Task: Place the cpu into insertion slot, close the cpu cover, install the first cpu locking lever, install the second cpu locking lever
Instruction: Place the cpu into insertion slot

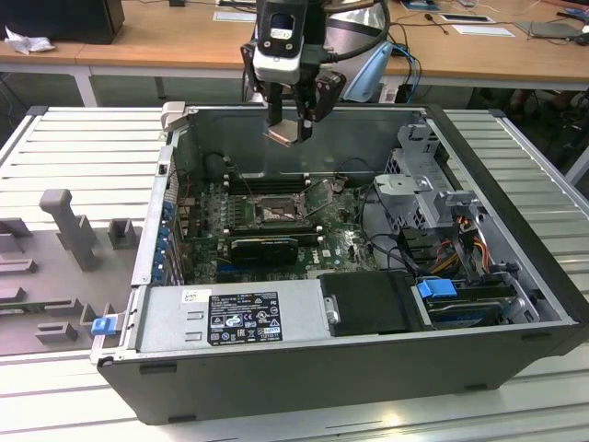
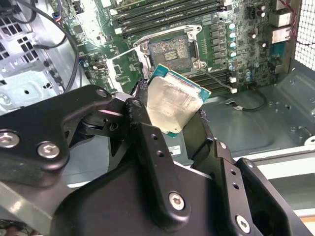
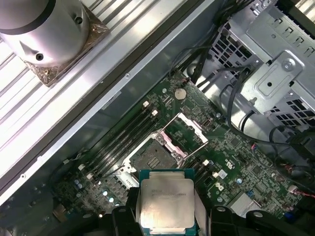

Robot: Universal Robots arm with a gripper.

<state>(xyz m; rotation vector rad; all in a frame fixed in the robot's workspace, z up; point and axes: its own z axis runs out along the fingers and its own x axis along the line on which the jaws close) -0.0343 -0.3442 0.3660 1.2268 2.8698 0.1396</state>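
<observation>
Now: cpu [image 1: 283, 132] pinched in the gripper [image 1: 293, 129], hanging over the open insertion slot [image 1: 274, 214].
In the exterior view the gripper is at upper centre, arm pointing down above the computer case [image 1: 304, 368], fingers tight on the chip's edges. The slot sits at frame centre, below the chip and well apart. In the first wrist view the cpu cover [image 3: 183, 130] is flipped up just beside the slot.

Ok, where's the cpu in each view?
Exterior view: cpu in the gripper, above the case.
Second wrist view: cpu in the gripper, slot behind it.
First wrist view: cpu in the gripper, slot just past it.
Shared landmark: the slot.
</observation>
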